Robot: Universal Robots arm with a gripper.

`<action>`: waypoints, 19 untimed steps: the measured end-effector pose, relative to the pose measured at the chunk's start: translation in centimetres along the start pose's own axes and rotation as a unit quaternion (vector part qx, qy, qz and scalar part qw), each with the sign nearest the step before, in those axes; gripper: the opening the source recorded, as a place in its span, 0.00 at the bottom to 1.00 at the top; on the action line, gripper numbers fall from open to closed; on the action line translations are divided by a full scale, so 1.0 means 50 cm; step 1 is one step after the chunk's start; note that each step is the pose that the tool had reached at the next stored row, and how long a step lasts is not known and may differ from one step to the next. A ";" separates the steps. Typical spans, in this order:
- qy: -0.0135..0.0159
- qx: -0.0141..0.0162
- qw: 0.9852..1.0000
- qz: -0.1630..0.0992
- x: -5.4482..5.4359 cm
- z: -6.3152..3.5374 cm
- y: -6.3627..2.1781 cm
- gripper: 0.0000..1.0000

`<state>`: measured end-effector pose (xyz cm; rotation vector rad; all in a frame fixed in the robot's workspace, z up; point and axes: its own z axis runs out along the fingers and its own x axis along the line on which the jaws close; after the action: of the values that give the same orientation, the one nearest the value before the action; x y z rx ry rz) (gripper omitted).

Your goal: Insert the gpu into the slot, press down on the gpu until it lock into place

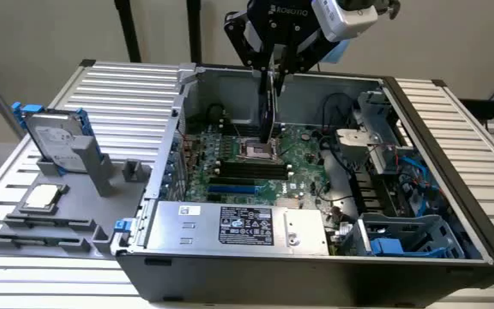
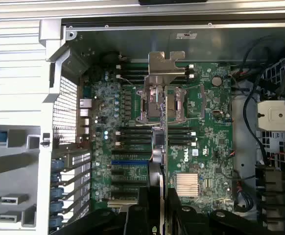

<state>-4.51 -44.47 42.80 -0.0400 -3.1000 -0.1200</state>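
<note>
Gripping gpu, tool above case on slatted table.

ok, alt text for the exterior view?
The gripper holds the graphics card upright, edge-on, over the motherboard in an open computer case, not yet in the blue slot. A hard drive stands in a rack on the exterior view's left.

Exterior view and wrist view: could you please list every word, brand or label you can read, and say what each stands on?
"ROBOTIQ": on the body of the gripper, which holds the gpu.
"DELL": white letters printed sideways on the motherboard.
Power supply label: dense print and symbols, too small to read.
Hard drive label: too small to read.
</note>
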 end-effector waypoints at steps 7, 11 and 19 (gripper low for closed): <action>0.000 0.000 1.000 0.000 0.000 0.000 0.000 0.26; 0.000 0.000 1.000 0.000 0.000 0.000 0.000 0.26; 0.004 0.004 0.998 -0.057 0.000 0.002 0.001 0.26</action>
<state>-4.52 -44.40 42.71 0.1359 -3.0936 -0.1100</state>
